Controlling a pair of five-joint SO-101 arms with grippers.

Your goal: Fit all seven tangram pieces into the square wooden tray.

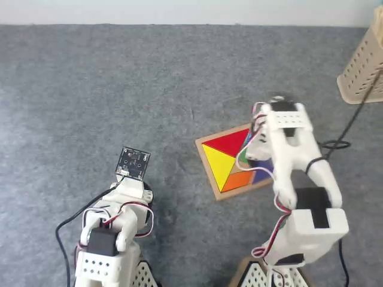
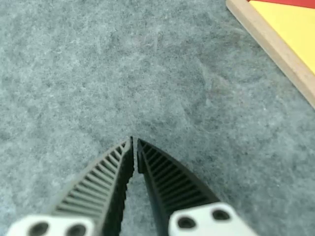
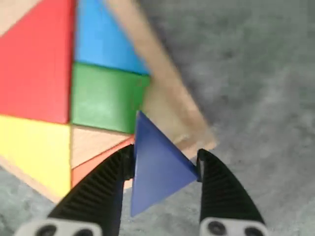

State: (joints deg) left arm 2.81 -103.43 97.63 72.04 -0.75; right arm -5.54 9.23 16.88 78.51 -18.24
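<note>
Closure of the right gripper (image 3: 164, 156) on the dark blue triangle (image 3: 158, 169) is recorded: the piece is pinched across its width between the two jaws, with one point directed away from the wrist and toward the square wooden tray (image 3: 152, 59). That point is seen just at the corner of the green square (image 3: 106, 96); whether it touches or is raised above cannot be told. Beside it, a patch of bare wood (image 3: 96, 140) is bounded by the green square, the orange piece (image 3: 91, 167) and the yellow triangle (image 3: 34, 147). The red triangle (image 3: 34, 64) and the light blue piece (image 3: 101, 34) are seated farther in. The open slot is judged to lie just ahead of and beneath the held piece, so a short advance with some turning is probably called for. The left gripper (image 2: 134, 147) is shut on nothing over the grey felt (image 2: 98, 73), apart from the tray's corner, so the right arm is taken as the nearer.
</note>
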